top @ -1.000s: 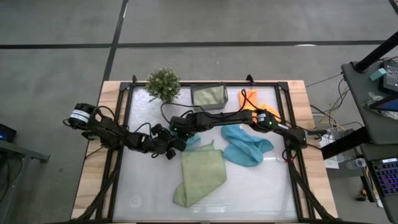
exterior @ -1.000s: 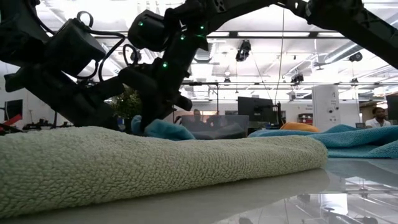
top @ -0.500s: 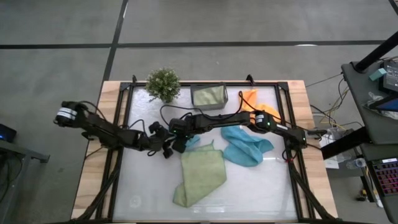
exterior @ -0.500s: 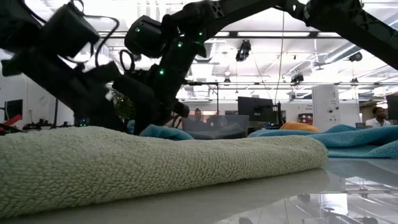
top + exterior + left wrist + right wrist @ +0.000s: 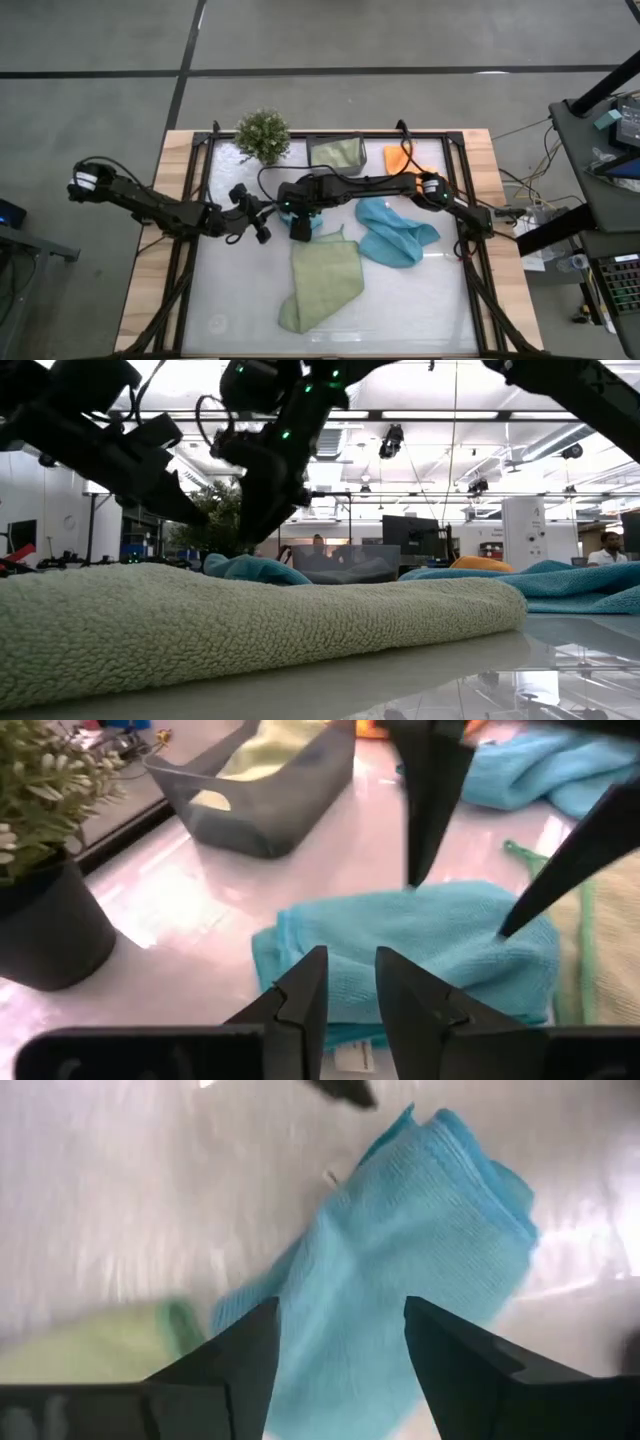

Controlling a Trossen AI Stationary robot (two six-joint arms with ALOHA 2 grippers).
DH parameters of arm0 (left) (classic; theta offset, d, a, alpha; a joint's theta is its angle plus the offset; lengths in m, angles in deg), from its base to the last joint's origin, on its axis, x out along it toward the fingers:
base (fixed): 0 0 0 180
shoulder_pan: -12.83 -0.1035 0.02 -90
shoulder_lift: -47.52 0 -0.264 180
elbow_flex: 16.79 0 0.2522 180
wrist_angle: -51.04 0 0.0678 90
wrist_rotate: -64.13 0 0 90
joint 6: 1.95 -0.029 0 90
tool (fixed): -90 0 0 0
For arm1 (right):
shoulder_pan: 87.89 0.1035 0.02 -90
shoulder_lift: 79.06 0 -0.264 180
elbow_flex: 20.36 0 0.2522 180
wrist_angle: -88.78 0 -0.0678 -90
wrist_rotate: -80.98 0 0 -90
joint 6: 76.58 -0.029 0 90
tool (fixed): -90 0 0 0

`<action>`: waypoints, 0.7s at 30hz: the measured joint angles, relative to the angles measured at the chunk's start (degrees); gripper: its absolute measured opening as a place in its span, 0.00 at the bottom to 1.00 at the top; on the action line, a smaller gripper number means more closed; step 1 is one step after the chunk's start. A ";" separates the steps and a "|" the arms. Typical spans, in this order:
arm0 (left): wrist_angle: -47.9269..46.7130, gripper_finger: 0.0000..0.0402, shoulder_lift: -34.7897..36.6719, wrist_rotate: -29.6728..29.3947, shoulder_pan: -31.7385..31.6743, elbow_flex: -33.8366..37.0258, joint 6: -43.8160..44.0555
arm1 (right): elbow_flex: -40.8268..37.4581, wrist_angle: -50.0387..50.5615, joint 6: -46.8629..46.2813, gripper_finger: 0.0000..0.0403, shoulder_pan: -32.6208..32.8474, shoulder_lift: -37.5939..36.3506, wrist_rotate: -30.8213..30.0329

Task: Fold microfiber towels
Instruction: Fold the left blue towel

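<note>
Letting go of the folded teal towel, with the next cloth waiting.

Right claw (image 5: 300,228) hangs released, jaws spread, over the folded teal towel (image 5: 309,226) near the counter (image 5: 420,300) middle; left claw (image 5: 262,228) sits just beside, fingers narrowly apart, holding nothing. Best to lift straight off so the fold stays flat, then go for the green towel (image 5: 322,282) nearby or the loose teal one (image 5: 395,232) beyond it.

Small green potted plant (image 5: 262,135) at the table's far edge, grey rectangular bin (image 5: 336,154) just beside it
</note>
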 joint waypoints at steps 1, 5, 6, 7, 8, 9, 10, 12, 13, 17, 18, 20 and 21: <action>0.04 0.18 0.02 0.09 -0.26 0.00 -0.38 | -0.71 0.91 0.97 0.51 0.00 -0.83 0.36; 1.12 0.14 -1.16 2.80 -0.74 -0.04 -2.58 | -7.12 1.33 4.23 0.46 -0.16 -4.55 5.56; 1.33 0.12 -1.34 3.20 -0.80 -0.21 -3.19 | -9.40 0.90 5.29 0.44 -0.27 -5.60 7.08; 1.73 0.10 -1.61 3.65 -0.96 -0.66 -4.21 | -11.96 -0.36 6.21 0.42 -0.32 -6.87 8.55; 2.07 0.08 -1.74 4.60 -1.25 -1.01 -5.37 | -14.60 -2.75 7.04 0.39 -0.42 -8.11 9.84; 2.06 0.05 -1.75 5.45 -1.65 -1.16 -6.66 | -17.35 -6.16 7.86 0.37 -0.57 -9.54 10.96; 1.93 0.03 -1.75 6.74 -2.26 -1.38 -7.98 | -20.29 -10.47 8.44 0.34 -0.69 -10.90 11.90; 2.69 0.01 -1.70 10.58 -3.86 -2.10 -10.67 | -25.88 -19.79 9.06 0.29 -1.07 -13.11 12.98; 3.12 0.01 -1.58 12.75 -4.77 -2.36 -11.99 | -28.72 -24.57 9.11 0.27 -1.26 -13.97 13.27; 4.27 0.00 -1.68 18.98 -8.78 -2.58 -15.03 | -39.15 -43.14 9.29 0.17 -1.79 -16.08 13.33; 5.01 0.00 -2.12 19.52 -9.83 -2.59 -15.19 | -41.31 -46.82 9.52 0.15 -1.81 -16.42 13.35; 5.00 0.00 -2.95 19.91 -11.73 -2.64 -15.25 | -44.77 -54.21 9.52 0.11 -1.94 -16.69 13.37; 5.17 0.00 -3.52 19.89 -12.62 -2.60 -15.27 | -46.28 -57.05 9.51 0.09 -2.03 -16.72 13.38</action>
